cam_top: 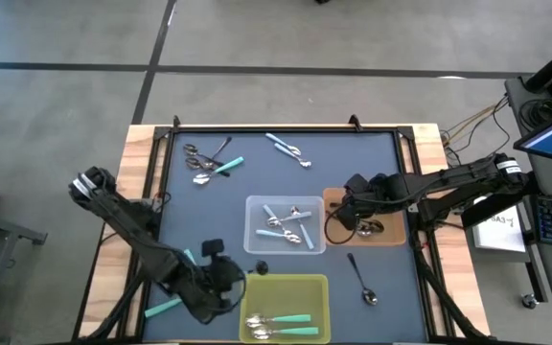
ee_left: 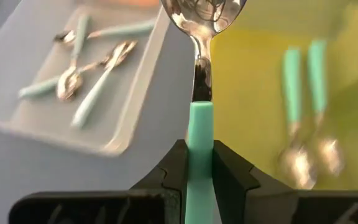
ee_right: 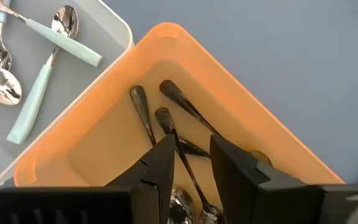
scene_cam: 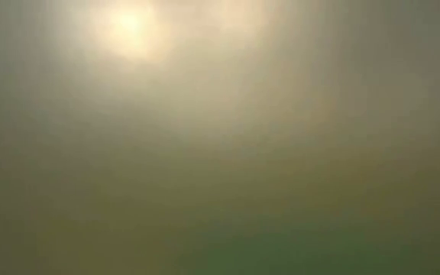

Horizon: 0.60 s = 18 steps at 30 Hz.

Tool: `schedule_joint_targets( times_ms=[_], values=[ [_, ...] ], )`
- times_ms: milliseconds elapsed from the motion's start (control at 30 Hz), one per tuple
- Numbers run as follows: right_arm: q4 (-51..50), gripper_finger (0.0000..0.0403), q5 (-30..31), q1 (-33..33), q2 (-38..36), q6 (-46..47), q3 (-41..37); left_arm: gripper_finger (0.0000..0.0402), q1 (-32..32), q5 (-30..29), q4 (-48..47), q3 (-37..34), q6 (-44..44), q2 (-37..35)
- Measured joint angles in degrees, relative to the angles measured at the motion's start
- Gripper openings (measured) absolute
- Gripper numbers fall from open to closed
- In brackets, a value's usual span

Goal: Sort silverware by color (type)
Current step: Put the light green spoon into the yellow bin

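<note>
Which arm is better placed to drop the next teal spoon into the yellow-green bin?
Left. Its gripper already clamps a teal-handled spoon beside the yellow-green bin. The right gripper hangs over the orange bin, far from it.

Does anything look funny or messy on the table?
Yes. One teal spoon lies on the dark mat, near its left edge by the left arm, away from the others. The low camera shows only a hazy blur, as if something covers it.

The dark desk [cam_top: 209, 206] carries a clear bin [cam_top: 257, 209] at its middle, loose spoons [cam_top: 209, 163] beyond it, a brown bin [cam_top: 391, 235] beside it, and a yellow-green bin [cam_top: 314, 292] nearer.
</note>
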Motion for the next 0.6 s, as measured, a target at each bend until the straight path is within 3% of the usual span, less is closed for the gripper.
schedule_joint_targets(
  times_ms=[133,233,433,600],
  values=[
    [0.01,0.0095,-0.02,0.02,0.00,0.03,0.00,0.0033,1.25,0.11,7.89,6.08,7.18,4.50],
    [-0.03,0.0095,-0.02,0.02,0.00,0.00,0.00,0.0033,1.91,1.77,8.27,12.96,11.10,9.49],
    [-1.63,0.0095,-0.02,0.02,0.00,-0.19,0.00,0.0035,2.12,5.69,-0.42,27.70,8.86,20.32],
    [-1.99,0.0095,-0.02,0.02,0.00,-3.52,0.00,0.0064,2.87,5.86,-16.48,41.17,1.72,29.19]
  ],
)
